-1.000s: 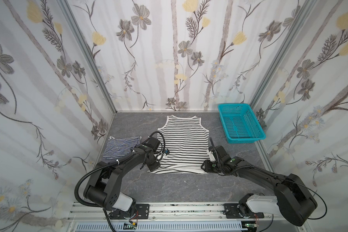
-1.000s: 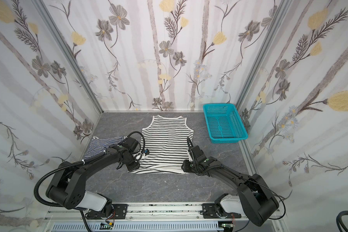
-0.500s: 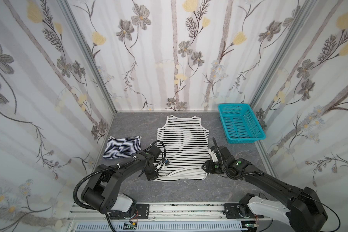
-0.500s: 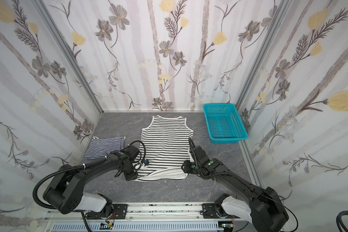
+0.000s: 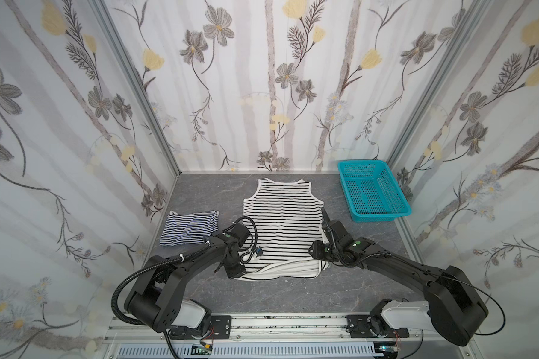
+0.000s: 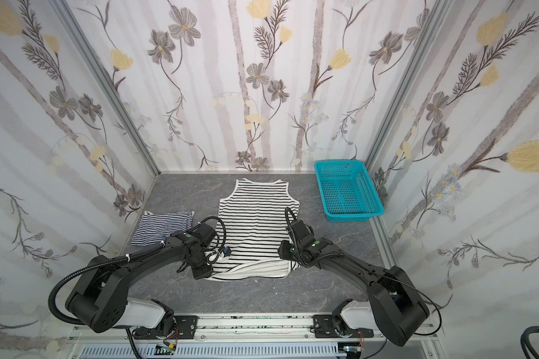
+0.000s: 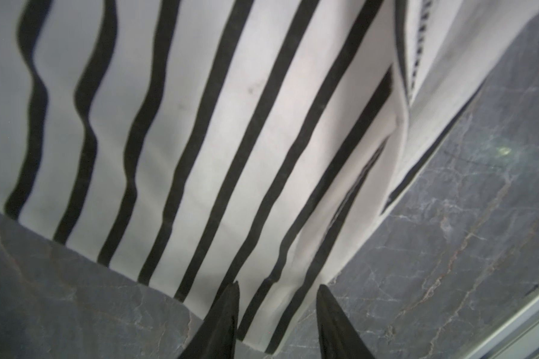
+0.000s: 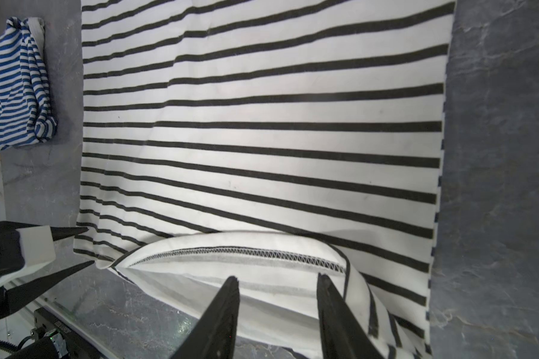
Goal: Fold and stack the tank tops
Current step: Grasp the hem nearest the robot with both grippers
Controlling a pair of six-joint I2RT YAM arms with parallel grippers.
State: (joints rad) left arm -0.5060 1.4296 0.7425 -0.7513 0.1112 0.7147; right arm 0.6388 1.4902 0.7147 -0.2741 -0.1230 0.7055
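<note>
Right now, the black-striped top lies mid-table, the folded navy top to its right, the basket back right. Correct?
No: the navy top lies to the left of the black-striped top, as both top views show. The basket is back right.

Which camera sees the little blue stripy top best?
Both top views: the blue top shows whole, folded, left of the big top. The right wrist view catches only part; the left wrist view misses it.
</note>
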